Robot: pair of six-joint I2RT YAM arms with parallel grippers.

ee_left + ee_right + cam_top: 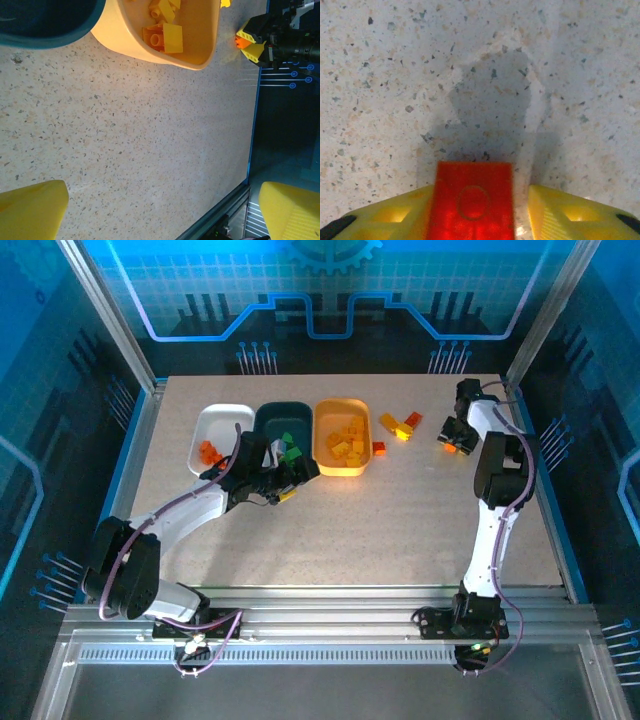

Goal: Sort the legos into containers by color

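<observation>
**Sorting partly done; right arm at a red brick**

The white tub point(222, 410) at the left holds red-orange bricks point(208, 452). Touching it, the dark teal tub point(284, 410) holds green bricks point(291, 451). I see the left gripper point(165, 210) at that tub's near edge. Its fingers are spread wide with bare table point(400, 530) between them, so it carries nothing.

Next comes the orange tub point(342, 472), holding yellow bricks. Colours match tubs so far.

A lone red brick point(379, 448) lies just beside the orange tub, and a small cluster of loose bricks point(400, 425) lies near it, unsorted.

At the far right, the right gripper point(480, 215) brackets a red-orange brick point(472, 200). One finger lies against the brick and a sliver of table shows beside the other. The pinch is not yet made. I judge this brick is bound for the white tub, well apart across the table.
</observation>
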